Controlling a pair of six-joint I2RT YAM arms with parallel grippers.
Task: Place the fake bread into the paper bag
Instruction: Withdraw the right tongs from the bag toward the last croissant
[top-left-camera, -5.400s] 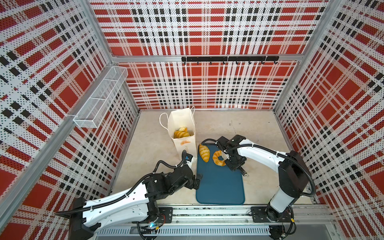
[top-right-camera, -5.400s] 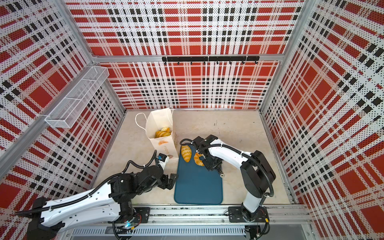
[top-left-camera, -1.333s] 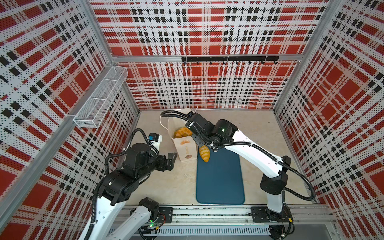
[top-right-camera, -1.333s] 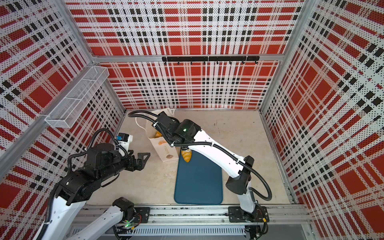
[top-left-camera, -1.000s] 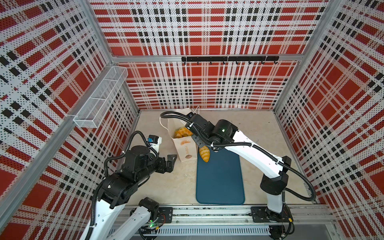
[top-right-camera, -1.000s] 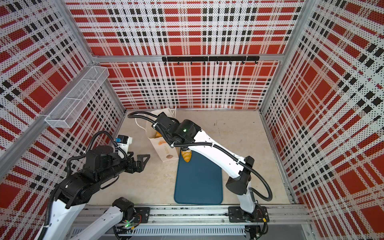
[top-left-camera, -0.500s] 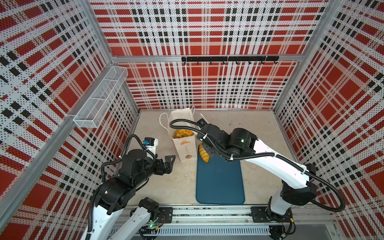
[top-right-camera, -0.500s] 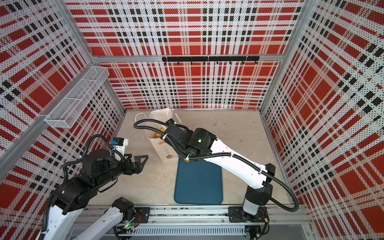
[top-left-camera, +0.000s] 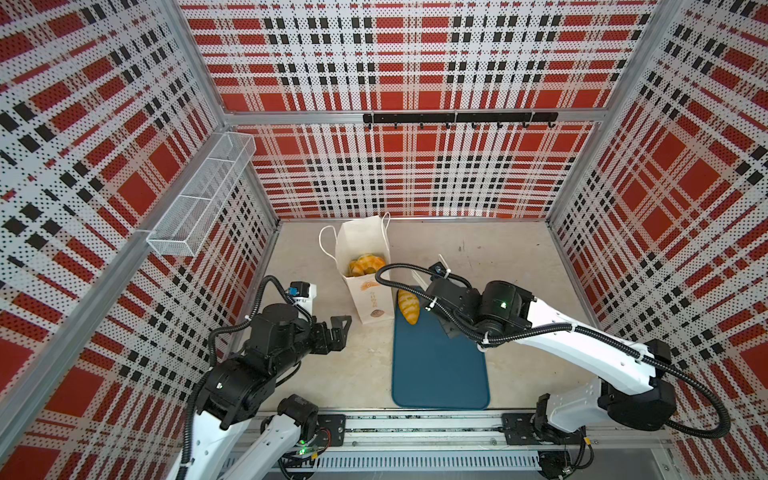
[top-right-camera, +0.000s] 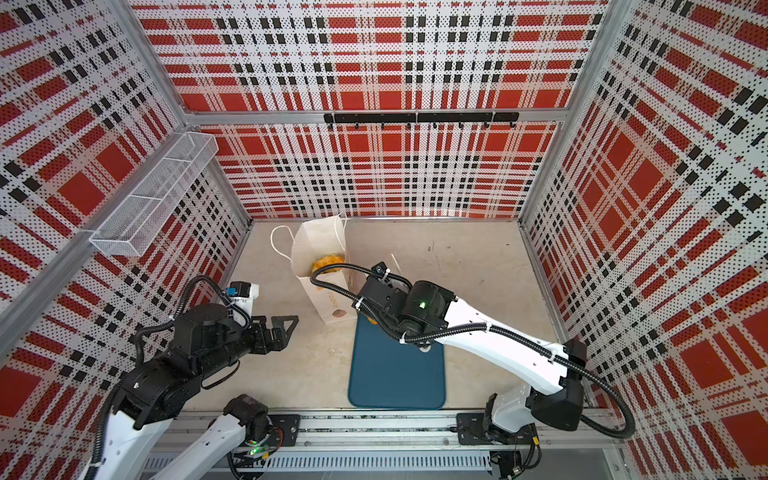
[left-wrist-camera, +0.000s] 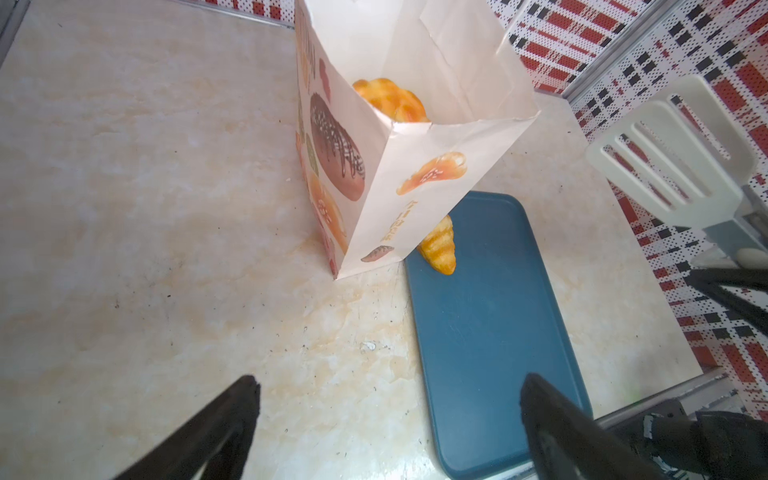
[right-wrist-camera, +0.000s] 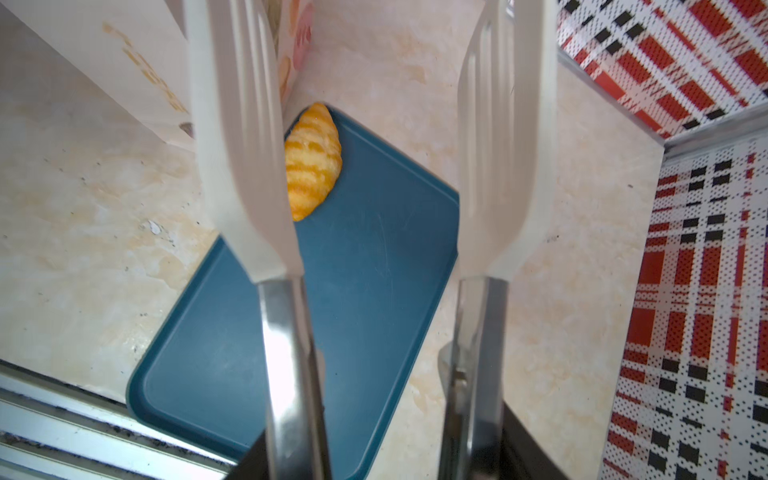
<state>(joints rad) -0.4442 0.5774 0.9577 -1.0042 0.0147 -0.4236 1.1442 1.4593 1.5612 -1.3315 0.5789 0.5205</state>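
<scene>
Left fingers (left-wrist-camera: 216, 424) of mine are wide apart, holding nothing. My right fingers (right-wrist-camera: 528, 453), mostly cut off, grip white tongs (right-wrist-camera: 245, 166). The paper bag (left-wrist-camera: 415, 166) hides part of one croissant (left-wrist-camera: 440, 249).

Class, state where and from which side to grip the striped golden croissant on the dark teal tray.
Take the striped golden croissant across its thick middle, from above; the ends taper. Favour the dark teal tray side: the white paper bag crowds the other.

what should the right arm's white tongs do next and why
Probably lower the open white plastic tongs around the striped golden croissant: they hold nothing, and it is the last bread on the dark teal tray, beside the white paper bag.
</scene>
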